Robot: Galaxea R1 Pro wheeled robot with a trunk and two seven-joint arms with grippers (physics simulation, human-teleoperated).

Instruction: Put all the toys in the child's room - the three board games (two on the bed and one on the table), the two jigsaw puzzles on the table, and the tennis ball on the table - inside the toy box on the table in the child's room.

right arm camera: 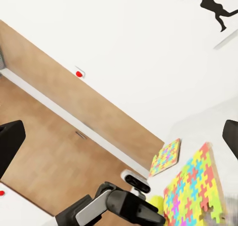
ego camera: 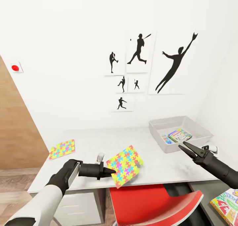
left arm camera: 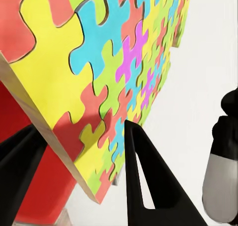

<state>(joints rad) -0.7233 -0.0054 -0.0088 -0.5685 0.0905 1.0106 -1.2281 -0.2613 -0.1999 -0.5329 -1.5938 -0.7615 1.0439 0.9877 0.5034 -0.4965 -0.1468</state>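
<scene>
My left gripper (ego camera: 110, 171) (left arm camera: 79, 129) is shut on the corner of a jigsaw puzzle (ego camera: 127, 164) (left arm camera: 114, 62) (right arm camera: 191, 191), a square box with a bright puzzle-piece pattern. It hangs tilted just above the front of the table (ego camera: 89, 140). A second jigsaw puzzle (ego camera: 61, 149) (right arm camera: 165, 157) lies flat at the table's left end. The pale grey toy box (ego camera: 195, 124) stands at the back right and holds a green board game (ego camera: 179, 135) and a blue one (ego camera: 167, 139). In front of it my right gripper (ego camera: 185, 148) (right arm camera: 121, 131) is open and empty. I can just make out the tennis ball.
A yellow-green Skip-Bo box (ego camera: 228, 203) lies on the lower dark side unit at the right. A red-and-white chair (ego camera: 155, 201) is tucked under the table's front edge. Baseball-player posters (ego camera: 138, 50) hang on the white wall, and a wooden panel (ego camera: 16, 133) stands at the left.
</scene>
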